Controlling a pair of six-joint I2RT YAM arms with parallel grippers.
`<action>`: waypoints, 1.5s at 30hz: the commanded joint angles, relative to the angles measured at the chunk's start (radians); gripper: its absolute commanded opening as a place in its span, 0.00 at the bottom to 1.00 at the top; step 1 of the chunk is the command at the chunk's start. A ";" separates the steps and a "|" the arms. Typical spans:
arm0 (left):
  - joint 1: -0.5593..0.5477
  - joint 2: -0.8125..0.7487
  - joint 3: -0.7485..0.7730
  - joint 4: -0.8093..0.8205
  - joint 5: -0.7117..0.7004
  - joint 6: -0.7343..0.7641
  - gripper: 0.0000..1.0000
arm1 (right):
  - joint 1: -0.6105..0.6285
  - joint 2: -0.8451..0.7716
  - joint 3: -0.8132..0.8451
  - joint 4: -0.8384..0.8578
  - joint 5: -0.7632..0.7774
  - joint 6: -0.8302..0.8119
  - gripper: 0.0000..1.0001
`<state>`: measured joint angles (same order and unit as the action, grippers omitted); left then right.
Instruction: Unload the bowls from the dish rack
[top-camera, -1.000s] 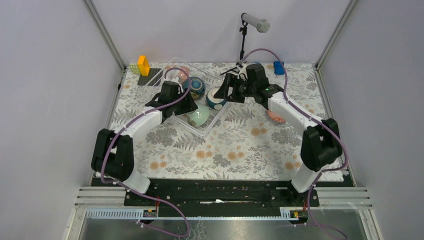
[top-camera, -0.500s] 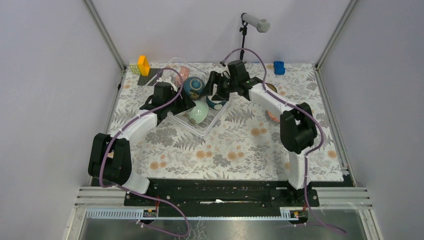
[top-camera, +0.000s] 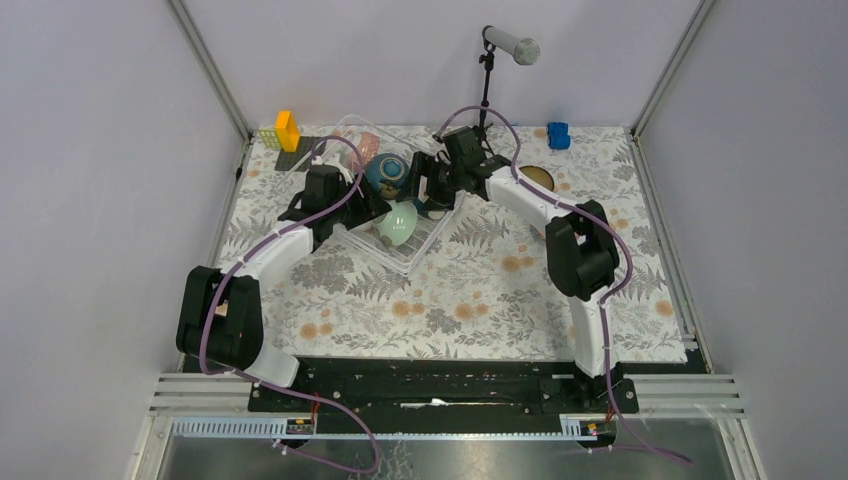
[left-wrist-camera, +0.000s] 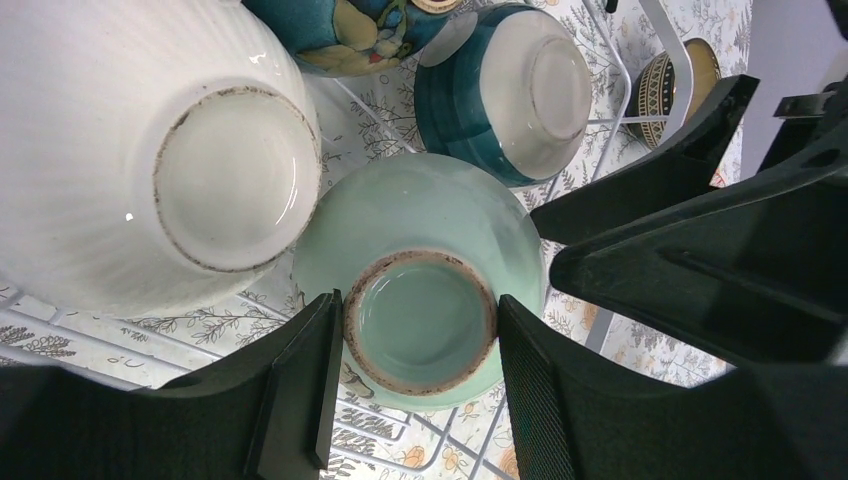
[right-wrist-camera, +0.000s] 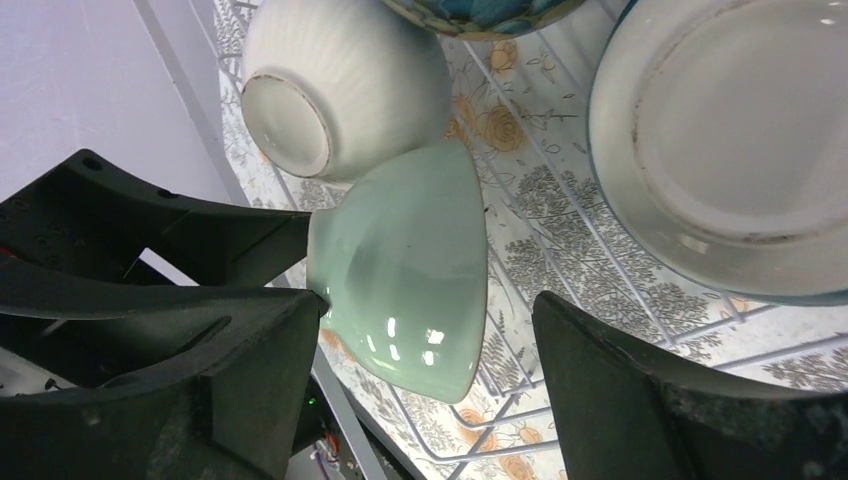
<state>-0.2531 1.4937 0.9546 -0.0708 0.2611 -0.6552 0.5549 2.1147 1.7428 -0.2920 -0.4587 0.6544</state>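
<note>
Since the clear dish rack (top-camera: 425, 245) at the far left of the flowered tablecloth (top-camera: 470, 300) has five bowls in it, I judge unloading mid-way, with the pale green bowl (left-wrist-camera: 420, 290) in hand: it lies tipped at the rack's near end, my left pincer (left-wrist-camera: 418, 300) clenched on its foot ring. The white ribbed bowl (left-wrist-camera: 150, 150) crowds one side and the teal-banded bowl (left-wrist-camera: 505, 95) sits just beside, while my right pincer (right-wrist-camera: 430, 300) hangs released, jaws wide, close over the same green bowl. Next I should close my right pincer on it and let go with my left, handing it over.
</note>
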 joint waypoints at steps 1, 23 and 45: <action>0.005 -0.044 -0.003 0.129 0.040 -0.014 0.39 | 0.004 0.025 -0.004 0.049 -0.091 0.062 0.83; 0.020 -0.131 -0.063 0.217 0.079 -0.100 0.39 | -0.007 -0.125 -0.339 0.726 -0.316 0.476 0.33; 0.052 -0.285 -0.096 0.198 0.027 -0.136 0.73 | -0.007 -0.114 -0.403 1.110 -0.351 0.674 0.00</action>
<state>-0.2081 1.2507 0.8639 0.1070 0.3122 -0.8028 0.5446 2.0598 1.3067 0.7532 -0.7856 1.3434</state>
